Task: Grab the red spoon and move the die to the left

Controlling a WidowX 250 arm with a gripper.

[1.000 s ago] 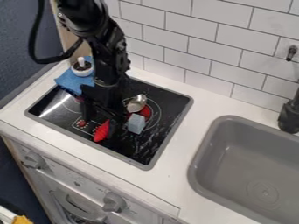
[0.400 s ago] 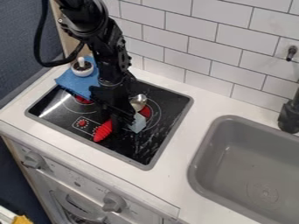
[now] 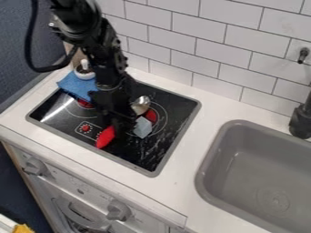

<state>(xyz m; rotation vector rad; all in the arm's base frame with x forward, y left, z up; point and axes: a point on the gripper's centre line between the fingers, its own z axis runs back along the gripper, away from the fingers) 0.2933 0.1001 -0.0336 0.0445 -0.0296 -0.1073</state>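
Camera view shows a black glass cooktop [image 3: 182, 109] with a grey rim, and I use this cooktop as the landmark for all places. The black robot arm [image 3: 104, 59] comes from beyond the far left corner of the cooktop, and its black gripper [image 3: 124, 129] hangs down over the middle of it. I cannot tell whether the gripper is open or closed, because its dark shape covers too much.

A red elongated spoon part [image 3: 105, 138] lies low over the near half of the cooktop, just beside the gripper and on its left. A round silvery metal spoon bowl [image 3: 141, 105] shows over the far half of the cooktop, on the other side of the gripper. The part between these two is hidden, so I cannot say surely that they are joined. The pale blue-grey die [image 3: 143, 127] is on the right half of the cooktop, close by the gripper; whether they touch, I cannot tell.

At the far left corner of the cooktop lies a blue cloth [image 3: 76, 86], and on it stands a small white pot [image 3: 85, 74] with a dark inside. To the right of the cooktop, a grey sink [image 3: 209, 170] is set in the white counter [image 3: 176, 182], near a black tap [image 3: 300, 120].
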